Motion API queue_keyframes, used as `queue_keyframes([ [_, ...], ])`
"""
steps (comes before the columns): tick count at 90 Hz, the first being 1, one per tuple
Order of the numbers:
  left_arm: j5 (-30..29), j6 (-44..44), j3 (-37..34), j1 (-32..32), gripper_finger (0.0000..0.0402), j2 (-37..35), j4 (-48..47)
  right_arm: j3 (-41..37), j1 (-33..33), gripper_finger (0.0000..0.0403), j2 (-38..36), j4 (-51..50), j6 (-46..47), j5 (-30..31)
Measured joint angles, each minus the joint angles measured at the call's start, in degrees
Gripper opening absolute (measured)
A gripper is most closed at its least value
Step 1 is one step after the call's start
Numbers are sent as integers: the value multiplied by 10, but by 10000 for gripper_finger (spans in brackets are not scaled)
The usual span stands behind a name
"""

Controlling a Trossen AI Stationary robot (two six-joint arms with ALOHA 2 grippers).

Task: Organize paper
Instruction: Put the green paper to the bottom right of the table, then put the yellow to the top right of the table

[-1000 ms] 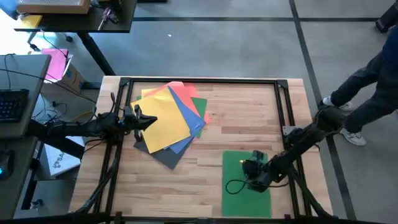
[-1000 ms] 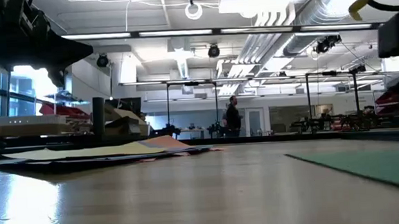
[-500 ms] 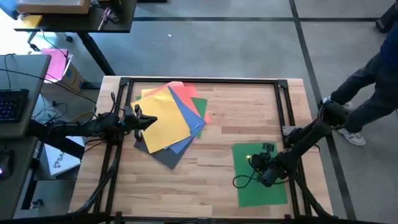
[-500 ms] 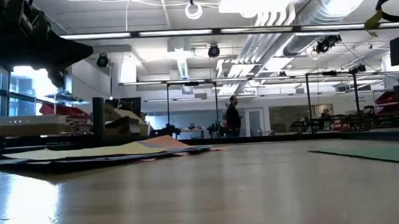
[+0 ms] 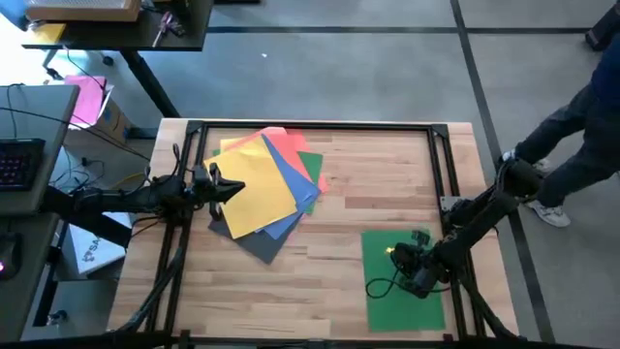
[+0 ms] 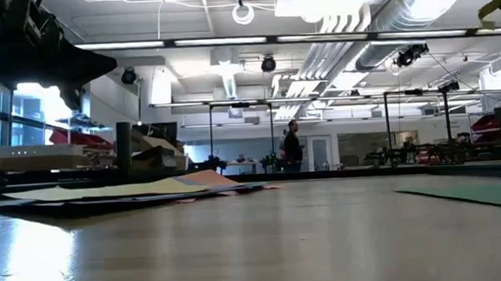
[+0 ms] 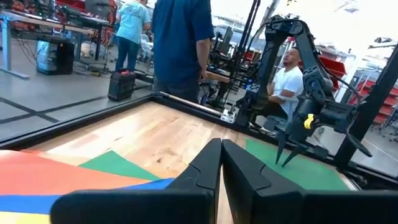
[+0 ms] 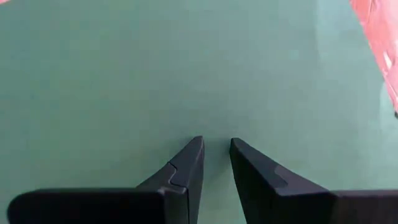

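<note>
A fanned stack of paper (image 5: 262, 189) is seen at the left-rear part of the table (image 5: 378, 184), with yellow on top and blue, orange, green and dark grey edges showing beneath. A single green sheet (image 5: 402, 291) is laid flat at the front right, its near edge close to the table's front edge and its right edge beside the frame rail. Bare wood is left open between stack and sheet, and across the right-rear area.

The right gripper (image 5: 394, 254) is held over the green sheet's upper part, fingers slightly parted with a narrow gap, nothing pinched. The left gripper (image 5: 235, 189) is parked at the stack's left edge, fingers pressed together.

Against 3.0 s ago, the green sheet and right gripper are found shifted rightward, toward the rail; the stack and left arm are unchanged.
</note>
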Motion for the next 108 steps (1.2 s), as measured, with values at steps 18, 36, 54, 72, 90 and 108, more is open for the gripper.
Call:
queue_keyframes([
  [18,0,0,0,0,0,0,0,9,-1,71,-2,-15,7,-3],
  [36,0,0,0,0,0,0,0,58,-5,71,-1,-87,-6,2],
  [54,0,0,0,0,0,0,0,79,-21,71,-2,-98,-27,19],
  [72,0,1,0,0,0,0,0,68,-61,72,-2,26,-121,136],
  [90,-2,-20,0,0,0,0,0,35,-172,72,-2,205,-334,146],
  [108,-10,-116,0,0,0,0,0,22,-328,73,19,434,-546,30],
])
